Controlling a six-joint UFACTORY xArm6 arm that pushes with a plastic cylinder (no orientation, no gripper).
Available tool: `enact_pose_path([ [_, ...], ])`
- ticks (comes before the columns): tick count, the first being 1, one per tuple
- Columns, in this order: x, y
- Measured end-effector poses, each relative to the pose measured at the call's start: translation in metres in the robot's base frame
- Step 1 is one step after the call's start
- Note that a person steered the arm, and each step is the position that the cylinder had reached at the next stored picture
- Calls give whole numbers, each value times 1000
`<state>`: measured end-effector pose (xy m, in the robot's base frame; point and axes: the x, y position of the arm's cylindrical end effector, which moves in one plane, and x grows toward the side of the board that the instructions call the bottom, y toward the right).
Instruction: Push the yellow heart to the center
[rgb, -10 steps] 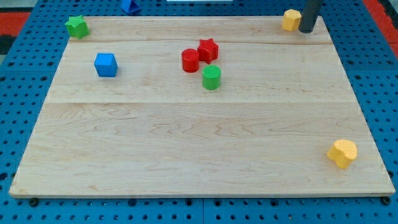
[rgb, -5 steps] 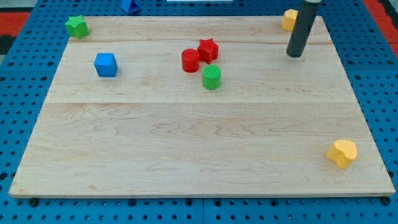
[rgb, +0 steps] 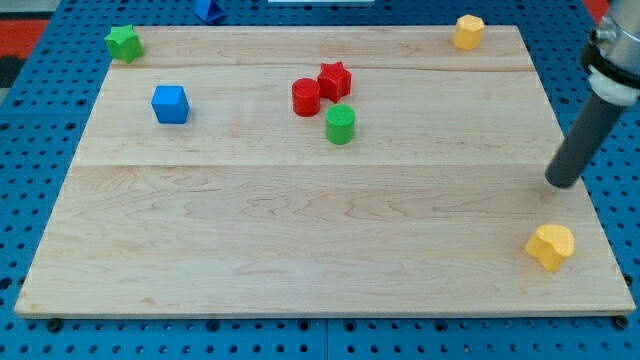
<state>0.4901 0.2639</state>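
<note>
The yellow heart (rgb: 551, 245) lies near the bottom right corner of the wooden board (rgb: 320, 250). My tip (rgb: 562, 183) stands on the board's right edge, just above the heart and slightly to its right, a short gap apart from it. A second yellow block (rgb: 467, 31), roughly hexagonal, sits at the board's top right corner.
A red cylinder (rgb: 306, 97), a red star (rgb: 335, 79) and a green cylinder (rgb: 340, 124) cluster above the board's middle. A blue cube (rgb: 170, 104) sits at the left, a green star (rgb: 124, 42) at the top left corner. A blue block (rgb: 209, 9) lies beyond the top edge.
My tip has moved from beside the top right yellow block down and to the right, to just above the yellow heart. No block has moved.
</note>
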Motion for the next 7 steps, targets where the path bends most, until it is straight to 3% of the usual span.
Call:
enact_pose_path([
  [2,70,-49],
  [3,76,-26],
  [5,128,-3],
  [7,124,-80],
])
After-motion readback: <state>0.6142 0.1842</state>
